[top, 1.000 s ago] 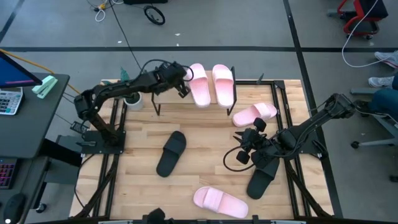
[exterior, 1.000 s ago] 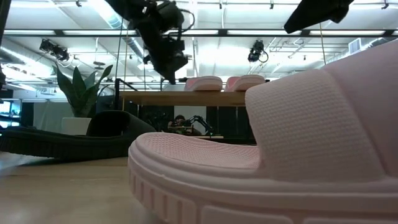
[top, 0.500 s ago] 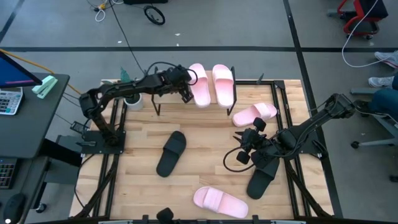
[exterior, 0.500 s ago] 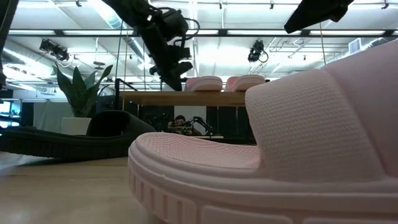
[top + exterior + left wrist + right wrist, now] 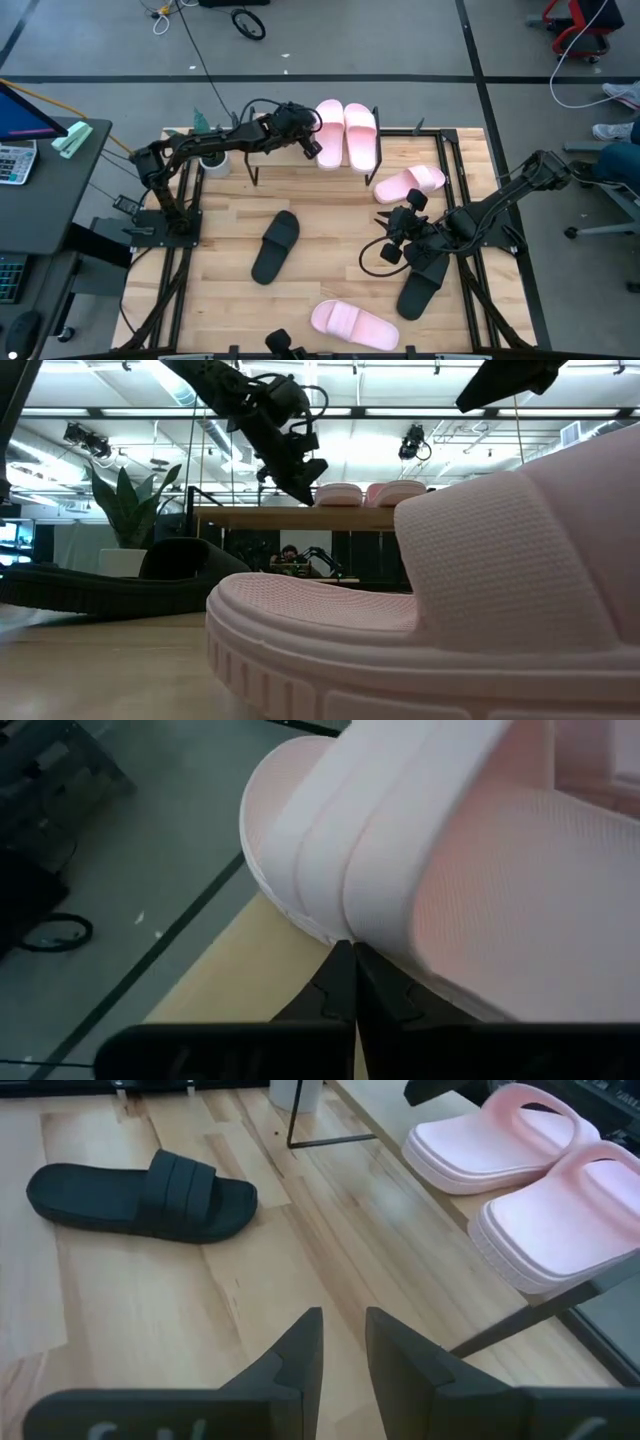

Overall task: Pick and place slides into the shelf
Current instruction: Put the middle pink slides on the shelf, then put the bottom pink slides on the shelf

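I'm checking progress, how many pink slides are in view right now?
4: two on the shelf, one at the left gripper, one beside it; one right of the shelf; one at the table's near edge.

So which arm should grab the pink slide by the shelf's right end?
Right: its claw hovers open near that slide, while the left claw is at the slides on the shelf.

Two slides (image 5: 345, 134) are lying side by side on the shelf (image 5: 272, 150); four more are lying on the table (image 5: 330, 240) in front of it.
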Controlling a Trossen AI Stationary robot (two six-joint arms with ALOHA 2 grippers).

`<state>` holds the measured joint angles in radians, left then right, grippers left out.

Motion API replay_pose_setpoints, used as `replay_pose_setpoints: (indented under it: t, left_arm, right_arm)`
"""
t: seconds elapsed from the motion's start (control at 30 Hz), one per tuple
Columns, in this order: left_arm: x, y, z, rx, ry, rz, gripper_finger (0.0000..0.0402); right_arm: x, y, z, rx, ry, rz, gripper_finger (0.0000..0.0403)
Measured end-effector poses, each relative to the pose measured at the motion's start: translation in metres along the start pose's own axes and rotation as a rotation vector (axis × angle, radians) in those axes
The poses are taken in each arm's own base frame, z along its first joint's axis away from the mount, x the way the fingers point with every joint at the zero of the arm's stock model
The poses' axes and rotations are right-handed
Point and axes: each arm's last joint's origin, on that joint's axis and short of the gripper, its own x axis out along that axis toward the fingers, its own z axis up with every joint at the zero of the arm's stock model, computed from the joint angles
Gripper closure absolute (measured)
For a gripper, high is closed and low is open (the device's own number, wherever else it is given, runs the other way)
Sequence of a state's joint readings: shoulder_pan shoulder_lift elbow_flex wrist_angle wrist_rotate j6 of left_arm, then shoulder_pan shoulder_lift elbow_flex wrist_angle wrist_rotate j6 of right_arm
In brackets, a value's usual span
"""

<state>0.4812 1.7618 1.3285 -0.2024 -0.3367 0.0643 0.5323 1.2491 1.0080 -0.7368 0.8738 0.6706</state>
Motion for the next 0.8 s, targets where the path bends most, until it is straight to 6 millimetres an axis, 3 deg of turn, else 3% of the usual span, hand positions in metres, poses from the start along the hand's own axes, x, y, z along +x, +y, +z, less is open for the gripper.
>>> replay_pose_setpoints:
  t: [0.5,0.6,0.8]
  left_arm:
    - [-0.003,-0.006,-0.001,0.039,0.012,-0.032,0.0393]
    - [-0.023,-0.014,0.009,0.056,-0.04,-0.04,0.0386]
    - [-0.084,-0.036,0.034,0.191,-0.131,0.011,0.0397]
  right_arm:
    - [0.0,0.0,0.0,-0.014,0.0,0.0,0.0318]
    - [0.0,0.0,0.0,-0.019,0.0,0.0,0.0318]
    - [0.0,-0.002,-0.002,0.009,0.011,-0.01,0.0318]
